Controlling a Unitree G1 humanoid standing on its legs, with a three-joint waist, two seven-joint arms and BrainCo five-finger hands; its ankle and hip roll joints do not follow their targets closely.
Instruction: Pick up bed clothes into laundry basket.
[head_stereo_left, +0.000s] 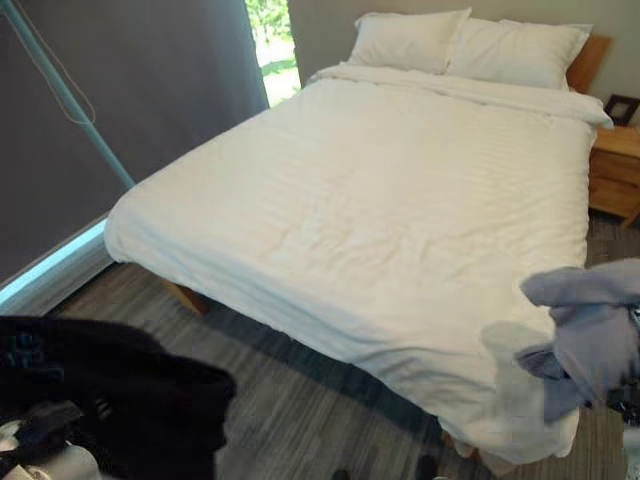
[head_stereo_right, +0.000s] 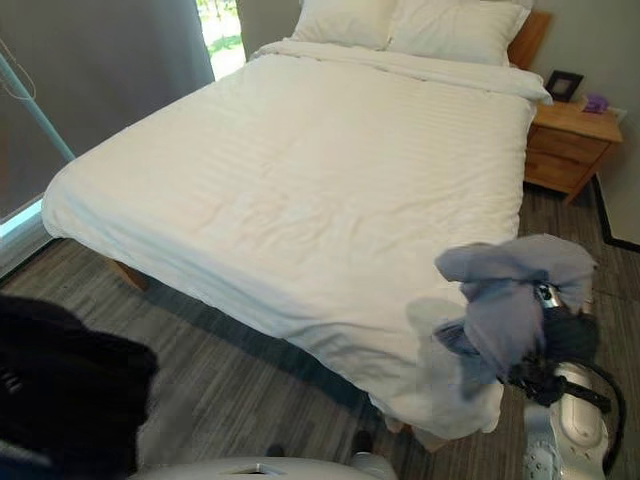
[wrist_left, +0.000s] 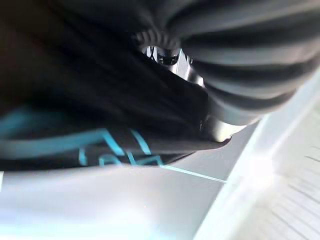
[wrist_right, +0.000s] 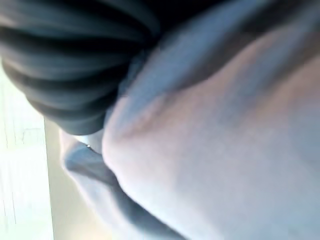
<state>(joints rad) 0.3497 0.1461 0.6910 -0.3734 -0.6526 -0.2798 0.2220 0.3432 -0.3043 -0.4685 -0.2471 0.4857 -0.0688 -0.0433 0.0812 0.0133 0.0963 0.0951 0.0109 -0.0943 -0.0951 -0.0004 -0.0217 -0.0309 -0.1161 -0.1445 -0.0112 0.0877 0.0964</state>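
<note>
The right hand (head_stereo_right: 552, 330) holds a grey-blue garment (head_stereo_right: 510, 300) bunched up beside the bed (head_stereo_right: 300, 170); its finger grip can't be told. A black garment (head_stereo_left: 110, 390) covers the left hand, grip equally unclear.

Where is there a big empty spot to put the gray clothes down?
Most of the white duvet is bare, from the pillows down to the foot edge. The striped floor beside the bed is free too. It is crowded at the near bed corner, where the right hand carries the gray garment, and around the black garment. The nightstand holds small things.
</note>
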